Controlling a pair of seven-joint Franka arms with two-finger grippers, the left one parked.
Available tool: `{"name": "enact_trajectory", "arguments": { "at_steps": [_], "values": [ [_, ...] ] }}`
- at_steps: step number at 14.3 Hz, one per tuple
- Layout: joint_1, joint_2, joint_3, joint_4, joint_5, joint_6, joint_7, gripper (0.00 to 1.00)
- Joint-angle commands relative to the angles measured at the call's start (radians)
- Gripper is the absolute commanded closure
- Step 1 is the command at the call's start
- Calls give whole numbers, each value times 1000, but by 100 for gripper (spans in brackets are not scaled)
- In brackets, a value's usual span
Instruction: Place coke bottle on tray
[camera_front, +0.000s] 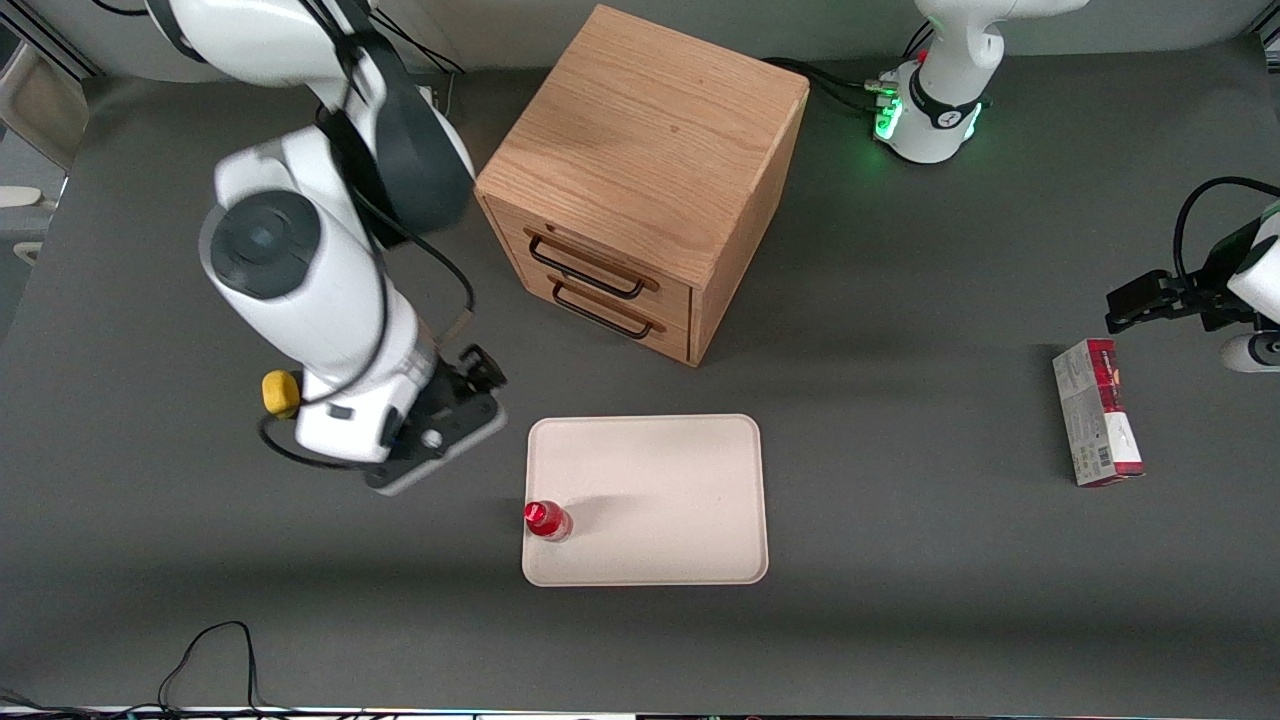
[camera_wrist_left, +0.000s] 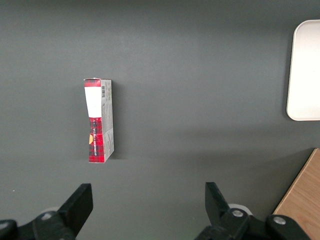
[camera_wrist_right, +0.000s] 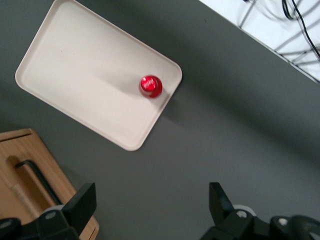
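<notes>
The coke bottle (camera_front: 547, 521), small, red, with a red cap, stands upright on the tray (camera_front: 660, 480), in the tray corner nearest the front camera on the working arm's end. The tray is large, flat and cream-white. My right gripper (camera_front: 478, 378) hangs open and empty above the bare table beside the tray, toward the working arm's end and farther from the front camera than the bottle. In the right wrist view the bottle (camera_wrist_right: 150, 86) shows from above on the tray (camera_wrist_right: 85, 65), well clear of the gripper (camera_wrist_right: 151, 200).
A wooden two-drawer cabinet (camera_front: 640, 170) stands farther from the front camera than the tray. A yellow lemon (camera_front: 281, 392) lies partly hidden by the working arm. A red-and-grey carton (camera_front: 1097, 412) lies toward the parked arm's end.
</notes>
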Motion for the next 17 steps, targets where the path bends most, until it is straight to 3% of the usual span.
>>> {"name": "enact_trajectory", "arguments": {
  "at_steps": [1, 4, 9, 14, 17],
  "values": [
    [7, -188, -13, -226, -10, -6, 62, 0],
    [-5, -334, -70, -393, -9, -1, 69, 0],
    [-212, -499, -55, -569, -4, 46, 67, 0],
    [-435, -544, 86, -613, -12, 62, 69, 0],
    [-478, -546, 100, -613, -21, 52, 70, 0]
  ]
}}
